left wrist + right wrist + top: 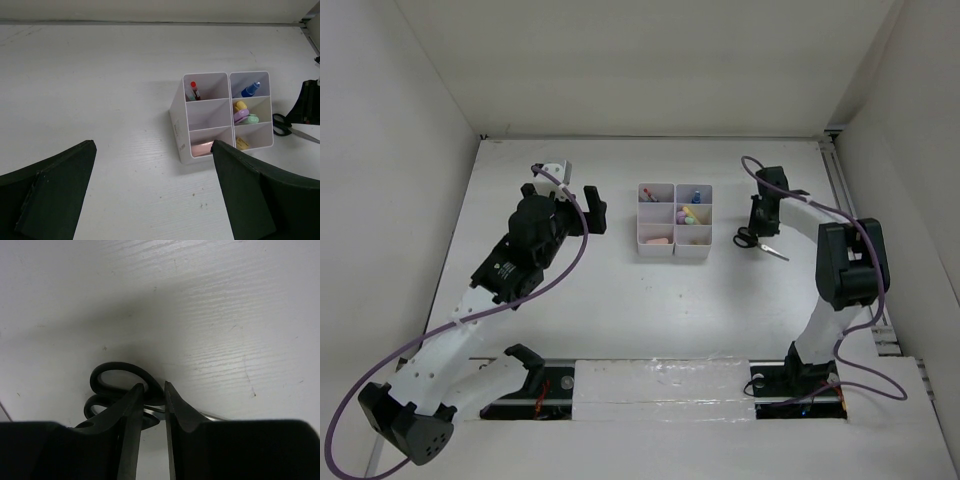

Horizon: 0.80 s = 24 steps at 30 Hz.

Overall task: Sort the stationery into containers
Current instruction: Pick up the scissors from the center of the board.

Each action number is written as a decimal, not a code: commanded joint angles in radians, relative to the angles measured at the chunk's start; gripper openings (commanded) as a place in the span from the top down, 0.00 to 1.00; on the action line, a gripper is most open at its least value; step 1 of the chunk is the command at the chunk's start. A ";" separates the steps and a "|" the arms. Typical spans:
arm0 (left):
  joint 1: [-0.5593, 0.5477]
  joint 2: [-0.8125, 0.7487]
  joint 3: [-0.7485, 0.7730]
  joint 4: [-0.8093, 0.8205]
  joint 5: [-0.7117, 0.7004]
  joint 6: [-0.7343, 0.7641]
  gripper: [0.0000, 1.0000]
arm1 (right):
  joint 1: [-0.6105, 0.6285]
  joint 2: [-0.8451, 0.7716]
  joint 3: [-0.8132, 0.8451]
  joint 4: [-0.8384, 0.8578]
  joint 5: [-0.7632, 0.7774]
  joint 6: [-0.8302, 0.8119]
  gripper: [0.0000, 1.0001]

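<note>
The white organiser tray [675, 249] stands mid-table. It holds a thin red pen [648, 193], a blue piece [695, 196], pink, yellow and green highlighters [688, 215] and a beige eraser [657, 240]. Black-handled scissors [750, 240] lie on the table just right of the tray. My right gripper [761, 226] is down on them. In the right wrist view its fingers [131, 405] are closed narrowly around the scissors' handle [120, 372]. My left gripper [592, 212] is open and empty, left of the tray [179, 125], and spread wide in the left wrist view [153, 143].
White walls enclose the table on the left, back and right. A rail [835, 180] runs along the right edge behind the right arm. Purple cables [575, 250] loop off both arms. Bare table lies in front of the tray.
</note>
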 commanded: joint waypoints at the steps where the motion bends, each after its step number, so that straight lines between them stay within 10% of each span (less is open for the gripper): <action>1: 0.000 -0.020 0.015 0.018 -0.006 0.011 0.00 | -0.006 0.029 0.058 -0.030 -0.018 -0.031 0.71; 11: 0.000 -0.020 0.015 0.018 -0.006 0.011 0.00 | -0.037 0.071 0.110 -0.088 -0.059 -0.031 0.72; 17: 0.000 -0.020 0.015 0.009 -0.006 0.011 0.00 | -0.037 0.080 0.119 -0.097 -0.069 -0.040 1.00; 24: 0.000 -0.020 0.015 0.009 0.028 0.011 0.00 | -0.037 0.040 0.096 -0.048 0.000 0.012 1.00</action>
